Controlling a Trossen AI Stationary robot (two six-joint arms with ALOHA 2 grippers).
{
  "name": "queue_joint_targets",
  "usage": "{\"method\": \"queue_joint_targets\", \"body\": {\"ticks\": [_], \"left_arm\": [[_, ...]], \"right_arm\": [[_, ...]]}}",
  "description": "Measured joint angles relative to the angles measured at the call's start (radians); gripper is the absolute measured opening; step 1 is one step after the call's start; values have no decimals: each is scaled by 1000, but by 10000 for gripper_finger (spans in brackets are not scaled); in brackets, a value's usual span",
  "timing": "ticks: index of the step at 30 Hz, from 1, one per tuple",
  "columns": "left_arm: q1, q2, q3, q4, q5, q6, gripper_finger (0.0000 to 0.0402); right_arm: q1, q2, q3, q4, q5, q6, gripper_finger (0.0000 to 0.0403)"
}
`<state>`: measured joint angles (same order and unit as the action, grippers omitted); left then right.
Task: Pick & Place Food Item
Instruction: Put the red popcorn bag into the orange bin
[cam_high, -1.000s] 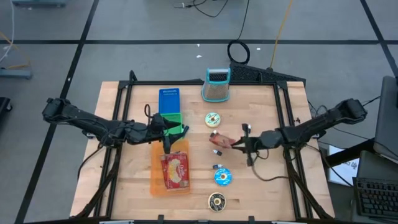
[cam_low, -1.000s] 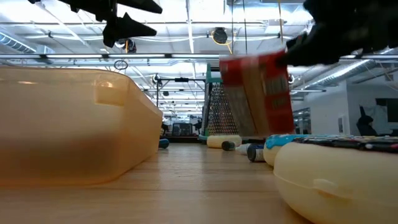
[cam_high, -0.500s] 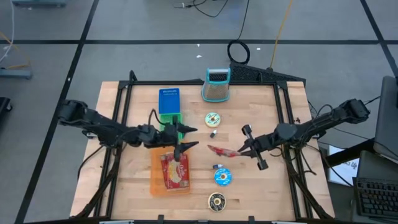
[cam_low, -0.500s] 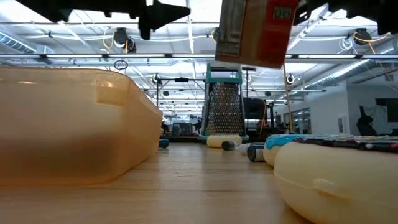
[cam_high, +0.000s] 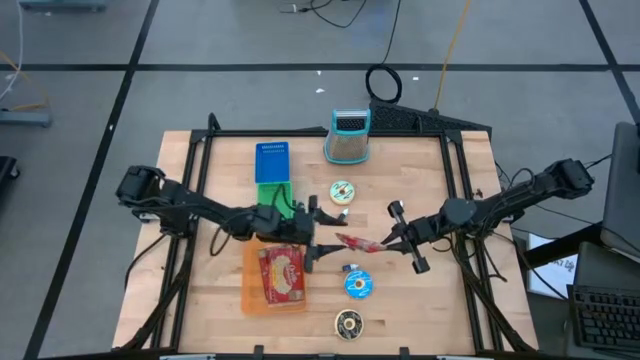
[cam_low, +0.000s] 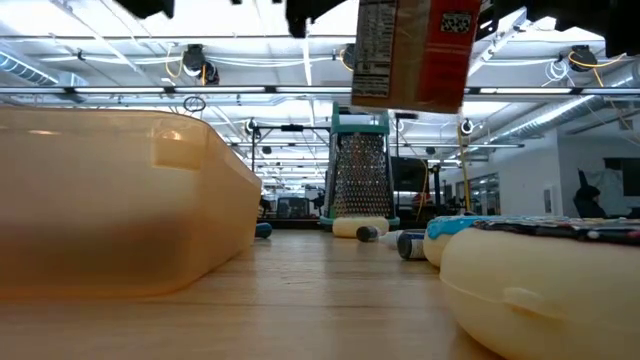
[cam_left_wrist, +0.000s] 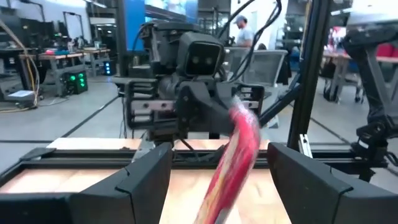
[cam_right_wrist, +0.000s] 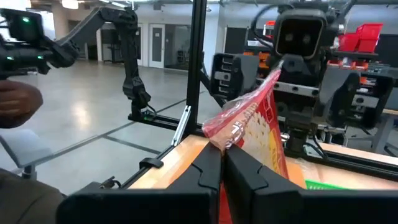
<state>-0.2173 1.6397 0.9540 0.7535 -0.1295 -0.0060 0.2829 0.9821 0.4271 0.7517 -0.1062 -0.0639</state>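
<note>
1. Right end effector (cam_high: 385, 240) pinches the red snack packet (cam_high: 355, 242) aloft above the tabletop (cam_high: 420, 300).
2. Left end effector (cam_high: 318, 243), spread wide, should straddle the packet's free edge squarely before closing.

No word, brand or number can be read anywhere. The red food packet (cam_low: 412, 52) hanging at about twelve o'clock in the low view carries a white panel of fine print and a square black-and-white code, both too small to make out. In the high view the red packet lying in the orange tray (cam_high: 282, 275) at about seven o'clock on the bench (cam_high: 420, 300) and the round toy donuts toward five o'clock bear printed designs whose lettering cannot be told.
</note>
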Motion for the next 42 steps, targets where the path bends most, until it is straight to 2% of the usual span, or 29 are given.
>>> {"method": "queue_joint_targets", "body": {"ticks": [7,14,18,26,30,34,39,42], "left_arm": [[3,22,126,-173,2,24,266],[9,22,138,-212,3,5,254],[9,22,138,-214,34,18,197],[12,19,138,-214,94,32,21],[8,-10,137,-228,96,36,11],[-23,-86,137,-309,45,78,5],[-99,-174,130,-485,-137,82,3],[-162,-214,112,-513,-248,79,4]], "right_arm": [[0,0,0,2,0,0,0],[0,0,0,2,-1,-1,0],[0,0,0,3,-2,0,0],[0,0,0,4,3,-2,1],[0,0,2,1,35,24,17],[0,-14,1,-36,57,30,38],[0,-43,1,-59,57,44,63],[0,-58,1,-76,57,32,73]]}}
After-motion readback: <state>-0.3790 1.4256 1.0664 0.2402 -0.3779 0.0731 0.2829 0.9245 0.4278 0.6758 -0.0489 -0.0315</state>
